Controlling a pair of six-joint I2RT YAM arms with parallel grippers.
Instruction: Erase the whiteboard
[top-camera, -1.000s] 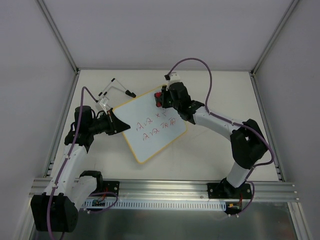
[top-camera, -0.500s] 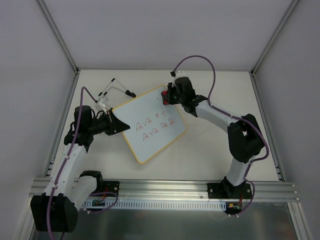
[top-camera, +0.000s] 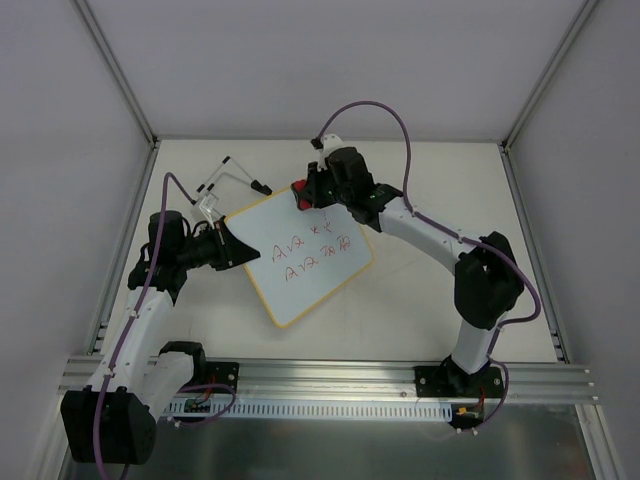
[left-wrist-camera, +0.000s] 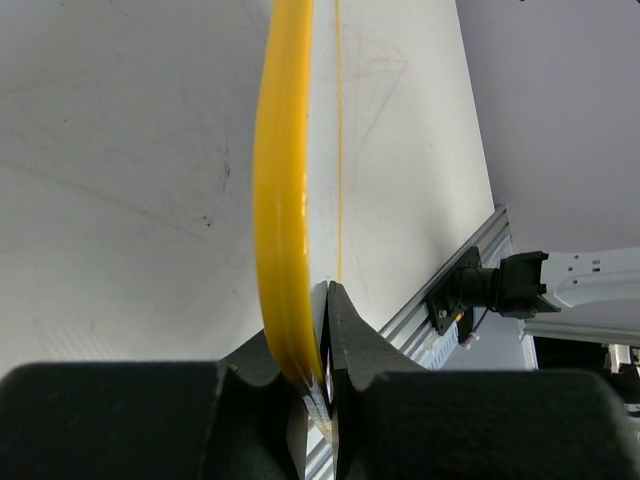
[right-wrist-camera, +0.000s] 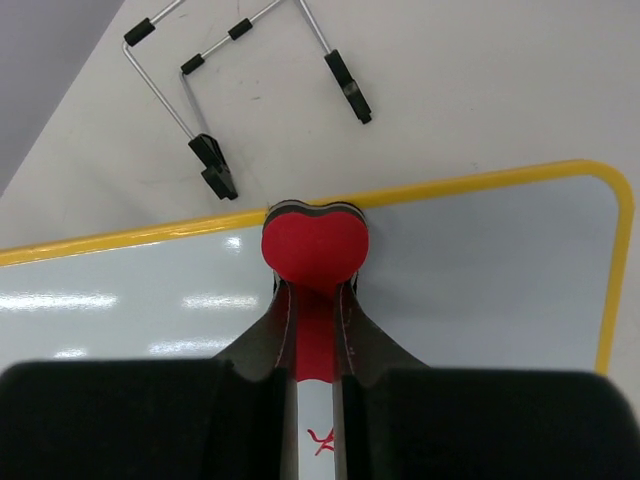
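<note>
Whiteboard (top-camera: 290, 298) is found held up aslant over the table (top-camera: 430, 190). Its left corner is pinched between the closed fingers of the left gripper (top-camera: 232, 247); in the left wrist view the yellow frame (left-wrist-camera: 285, 200) is seen clamped edge-on. The red eraser (right-wrist-camera: 315, 245) is held in the right gripper (top-camera: 308, 196), jaws closed tight on it, and is set at the board's far edge. Red handwriting (top-camera: 318, 254) is noted mid-board, not yet wiped.

For a clean wipe, the eraser is best pressed flat and drawn toward the near side across both lines in overlapping passes, with the board braced by the left gripper.

A wire stand (top-camera: 235, 178) is noted just beyond the far edge and could be clipped if strokes overrun.
</note>
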